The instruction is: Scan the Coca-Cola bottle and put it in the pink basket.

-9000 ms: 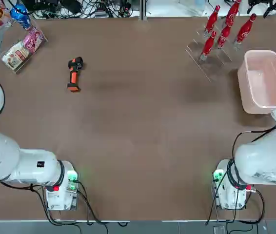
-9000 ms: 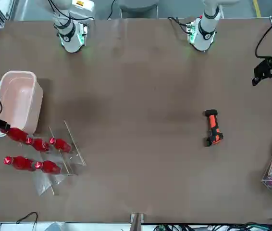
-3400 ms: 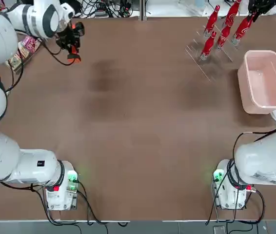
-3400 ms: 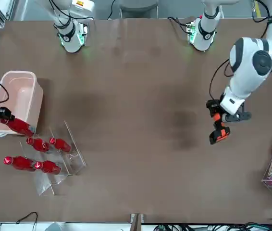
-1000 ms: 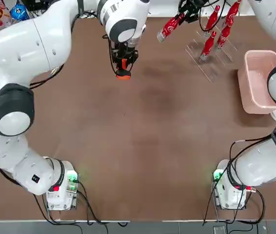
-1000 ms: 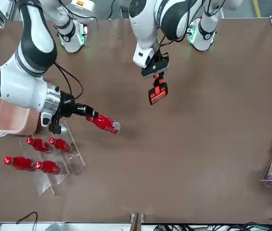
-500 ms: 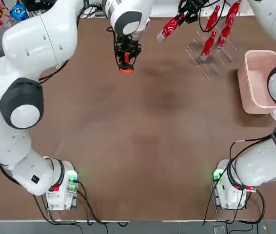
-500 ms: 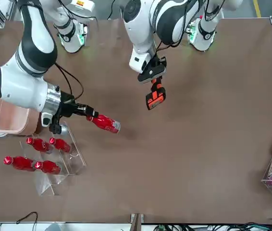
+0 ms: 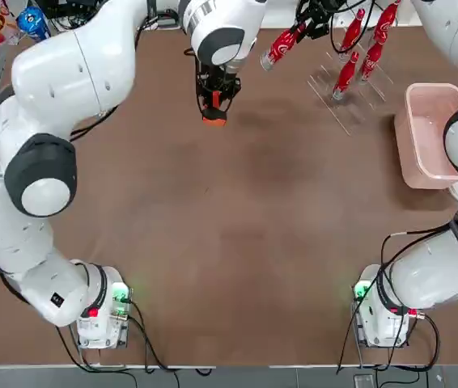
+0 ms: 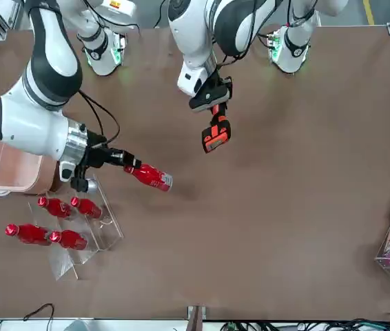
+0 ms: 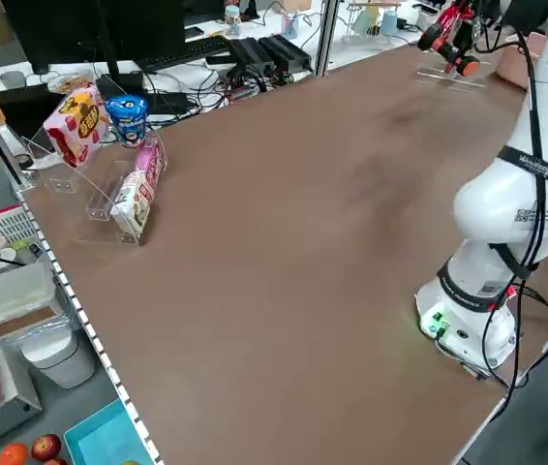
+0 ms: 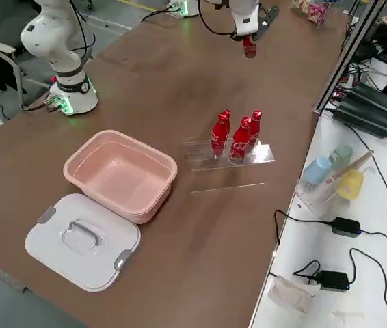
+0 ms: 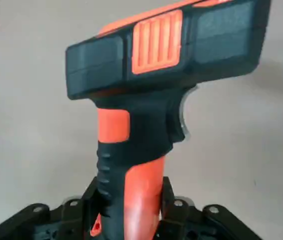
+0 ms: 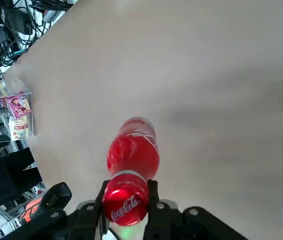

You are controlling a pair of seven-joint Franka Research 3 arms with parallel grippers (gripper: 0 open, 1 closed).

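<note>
Pink basket [image 12: 119, 175] sits left of centre on the worktop [image 12: 180, 89], grey lid [image 12: 82, 240] lying just below it. Four red bottles [image 12: 236, 135] stand in a clear rack [image 12: 228, 156] mid-frame.

"Coca-Cola" in white script is read on the red cap of the Coca-Cola bottle [image 14: 126, 202]. White script is seen on the bottle's body too, but it can't be made out. No other legible text, nos. or signs are seen.
</note>
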